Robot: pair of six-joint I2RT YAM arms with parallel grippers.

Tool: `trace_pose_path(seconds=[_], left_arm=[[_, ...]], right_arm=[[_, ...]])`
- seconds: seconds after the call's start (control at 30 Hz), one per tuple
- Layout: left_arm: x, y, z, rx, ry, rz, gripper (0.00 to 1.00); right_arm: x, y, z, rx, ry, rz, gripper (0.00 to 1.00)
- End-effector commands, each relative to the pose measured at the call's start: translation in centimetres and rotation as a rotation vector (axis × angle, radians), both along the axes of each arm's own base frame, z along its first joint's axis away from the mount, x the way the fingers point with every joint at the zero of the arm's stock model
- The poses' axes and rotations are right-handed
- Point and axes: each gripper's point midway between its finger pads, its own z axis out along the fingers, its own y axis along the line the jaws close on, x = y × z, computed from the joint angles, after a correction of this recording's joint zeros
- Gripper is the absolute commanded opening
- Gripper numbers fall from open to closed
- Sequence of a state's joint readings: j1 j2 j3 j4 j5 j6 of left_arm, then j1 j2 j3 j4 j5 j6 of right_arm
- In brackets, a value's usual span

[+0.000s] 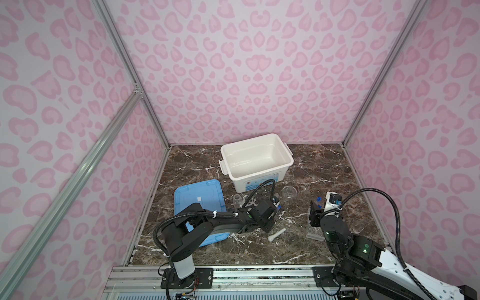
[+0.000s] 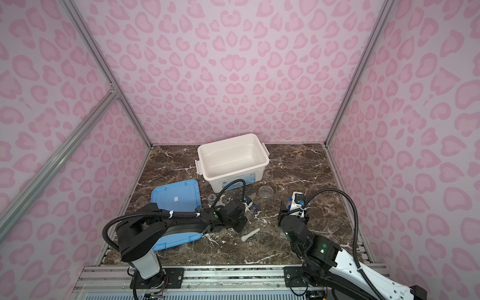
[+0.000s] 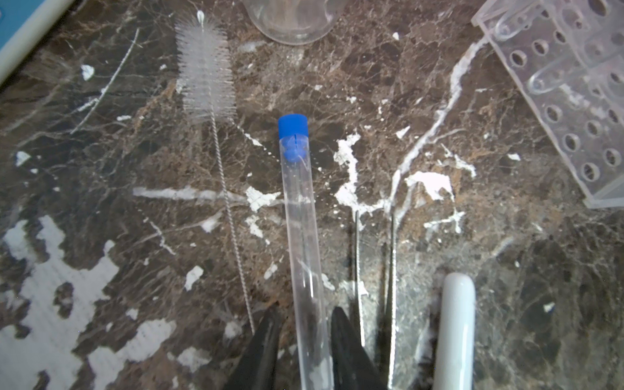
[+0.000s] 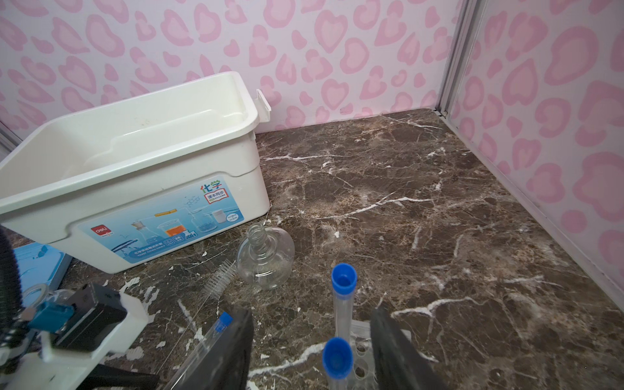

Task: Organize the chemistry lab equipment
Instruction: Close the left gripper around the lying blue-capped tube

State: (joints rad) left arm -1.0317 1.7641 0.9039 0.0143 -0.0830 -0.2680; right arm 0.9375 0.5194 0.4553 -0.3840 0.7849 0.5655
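left pincer [image 3: 306, 314] stood narrowly apart astride test tube [image 3: 300, 219] on table [image 3: 101, 189] | right pincer [image 4: 312, 314] stood apart around racked tube [image 4: 337, 359]

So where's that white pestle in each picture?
Both top views: pestle lying on the marble, front centre.
Left wrist: its rounded end, beside the tweezers.
Right wrist: not in it.
Shared landmark: the clear tube rack.

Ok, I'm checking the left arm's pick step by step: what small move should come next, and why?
Probably close the left gripper on the blue-capped test tube. It lies flat on the marble table between the jaws, but a sliver of table shows between the tube and one jaw, so it likely isn't pinched yet.
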Motion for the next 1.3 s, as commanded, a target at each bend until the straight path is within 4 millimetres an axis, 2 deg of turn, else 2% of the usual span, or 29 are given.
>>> trace_pose_path(seconds=[0.0, 0.87, 1.07, 1.27], left_arm=[[-0.1, -0.3, -0.1, 0.004, 0.012, -0.007, 0.29], [-0.5, 0.5, -2.5, 0.164, 0.001, -0.027, 0.21], [-0.4, 0.1, -2.0, 0.142, -0.007, -0.026, 0.16], [-0.3, -0.9, -0.3, 0.073, -0.017, -0.026, 0.15]], right_arm=[[0.0, -0.1, 0.1, 0.014, -0.008, -0.011, 0.57], [0.2, -0.6, -0.1, -0.002, 0.001, -0.028, 0.57], [0.1, -0.7, 0.1, 0.006, -0.003, -0.032, 0.57], [0.2, -0.1, 0.7, 0.020, -0.010, -0.007, 0.56]])
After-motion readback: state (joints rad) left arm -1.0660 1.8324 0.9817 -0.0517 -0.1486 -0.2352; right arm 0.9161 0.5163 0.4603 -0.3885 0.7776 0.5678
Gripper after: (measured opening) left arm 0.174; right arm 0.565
